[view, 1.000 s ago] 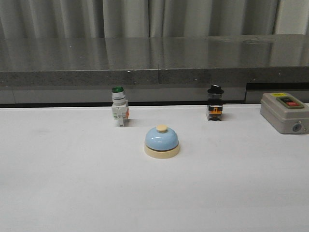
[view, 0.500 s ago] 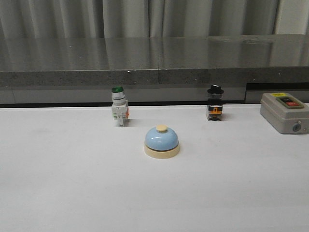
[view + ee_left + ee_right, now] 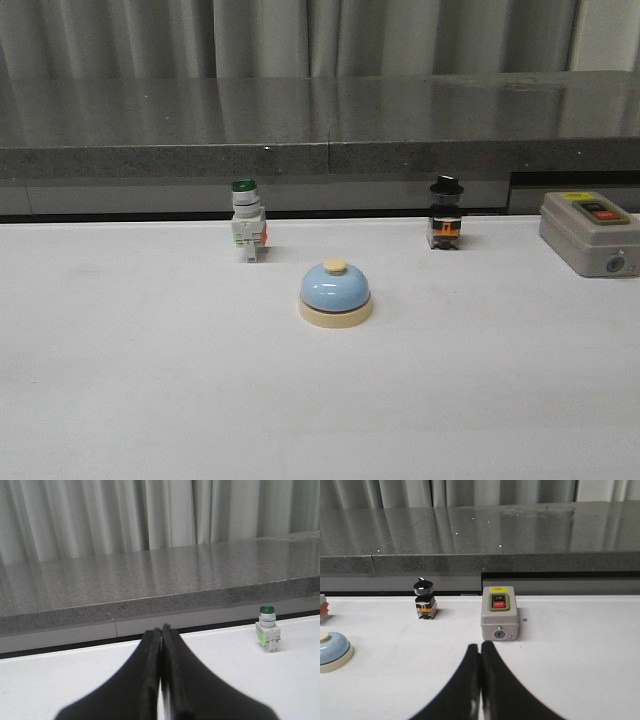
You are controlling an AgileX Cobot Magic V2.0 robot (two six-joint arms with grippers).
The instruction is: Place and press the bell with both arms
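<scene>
One bell [image 3: 335,293] is seen nearest on the white table [image 3: 150,380], untouched. Beyond it, two switches are counted: a green-capped one [image 3: 246,219] and a black-capped one [image 3: 445,213], plus one grey box [image 3: 589,232]. Only the wrist views show the left gripper [image 3: 161,630] and right gripper [image 3: 480,647] (both pressed together, empty).

bell [image 3: 335,290]: glossy light-blue dome, matt cream base
table [image 3: 150,380]: smooth matt white
ledge [image 3: 300,125]: polished speckled grey stone
grey box [image 3: 499,612]: matt plastic
curtain [image 3: 300,35]: grey cloth

bell [image 3: 331,651]: whole in view | grey box [image 3: 592,233]: cut by frame edge, apparently
</scene>
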